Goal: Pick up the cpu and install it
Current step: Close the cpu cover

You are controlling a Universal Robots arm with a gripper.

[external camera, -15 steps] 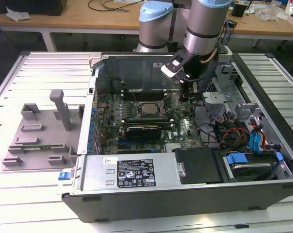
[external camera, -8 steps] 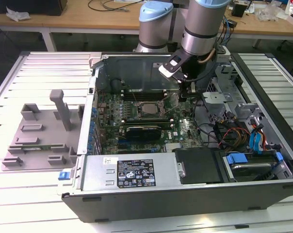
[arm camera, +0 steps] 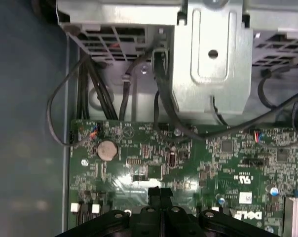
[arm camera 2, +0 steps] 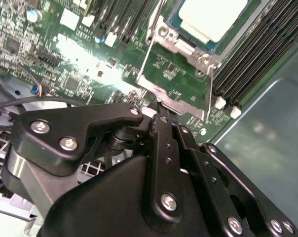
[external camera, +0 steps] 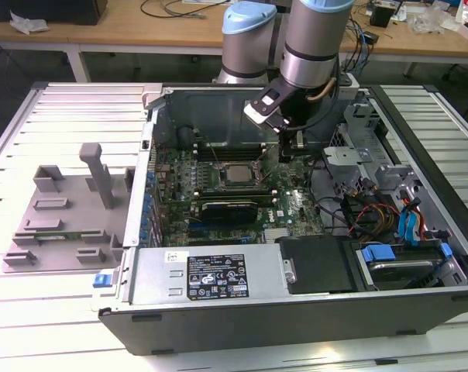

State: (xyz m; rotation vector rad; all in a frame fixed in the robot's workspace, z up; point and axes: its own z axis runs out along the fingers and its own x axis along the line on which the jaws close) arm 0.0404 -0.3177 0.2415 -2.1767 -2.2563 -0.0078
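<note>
The gripper (arm camera: 160, 193) has its fingers pressed together with nothing between them, seen in both wrist views. It hangs low over the green circuit board (external camera: 292, 205) inside the open computer case (external camera: 296, 310). In the second wrist view its tip is close to the metal frame (arm camera 2: 176, 47) of the socket. The cpu (arm camera 2: 213, 17) lies in that socket, silver top up. In the exterior view, it is just to the gripper's left. A grey plastic tray (external camera: 63, 209) sits on the desk (external camera: 63, 108), well apart.
</note>
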